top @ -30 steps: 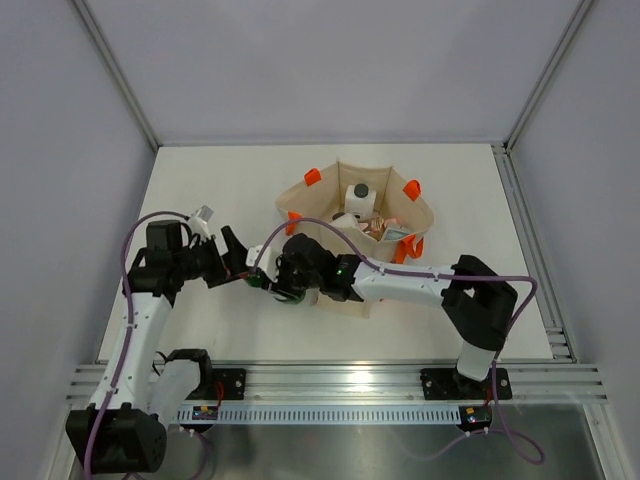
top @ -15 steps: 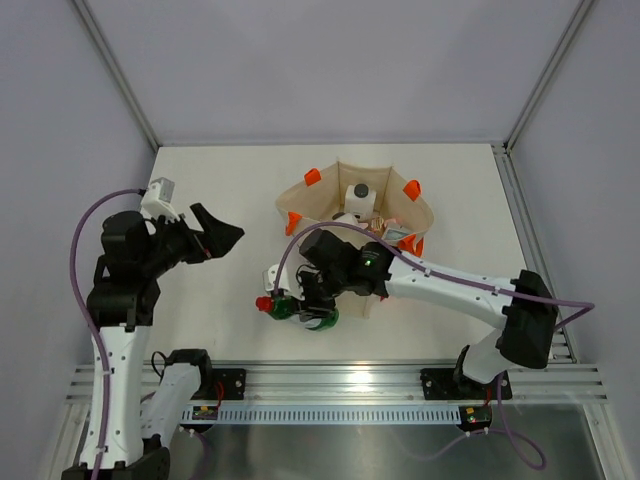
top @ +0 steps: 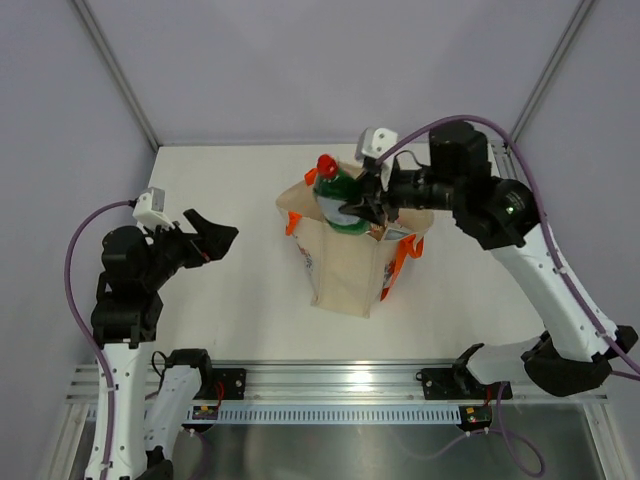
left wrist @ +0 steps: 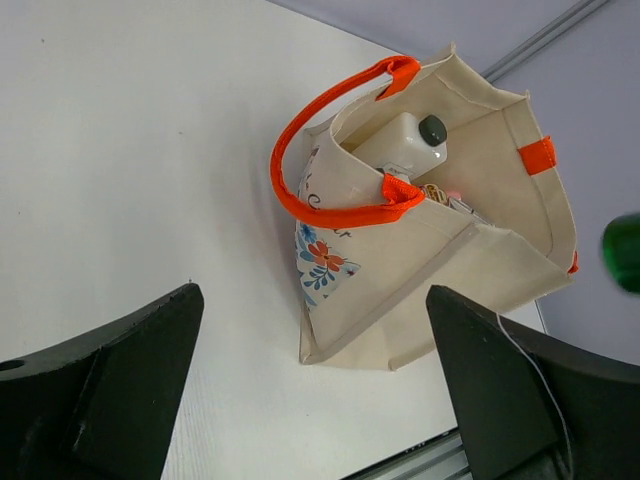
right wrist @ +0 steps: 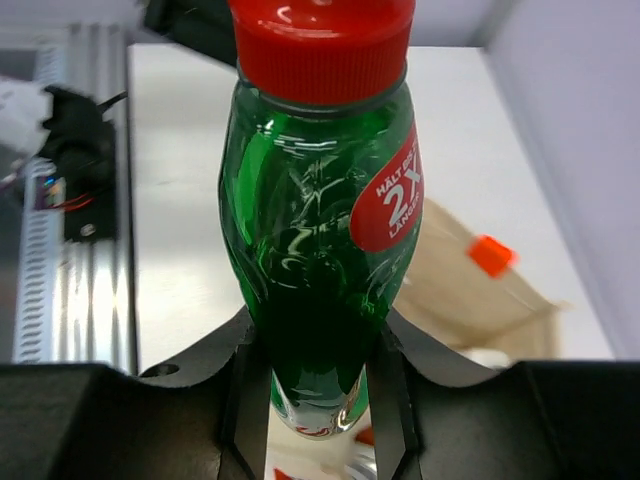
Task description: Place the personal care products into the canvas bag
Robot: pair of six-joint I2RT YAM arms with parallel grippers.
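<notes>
The right tool [top: 352, 210] clamps the lower end of the green red-capped bottle [top: 337, 197], glossy waisted plastic, in the air over the open mouth of the canvas bag [top: 345, 272]. The soft beige bag stands on the white surface [top: 230, 180], its orange handles [left wrist: 330, 205] drooping, with a white black-capped bottle [left wrist: 405, 145] lying inside. The left tool [top: 218, 233] gapes wide, holding nothing, well off to the bag's left.

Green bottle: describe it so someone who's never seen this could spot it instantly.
Find the beige canvas bag with orange handles on the white table. Just above its open top, the right gripper holds the green bottle in its jaws. It alone is see-through green with a red cap, held in the air rather than inside the bag.
</notes>
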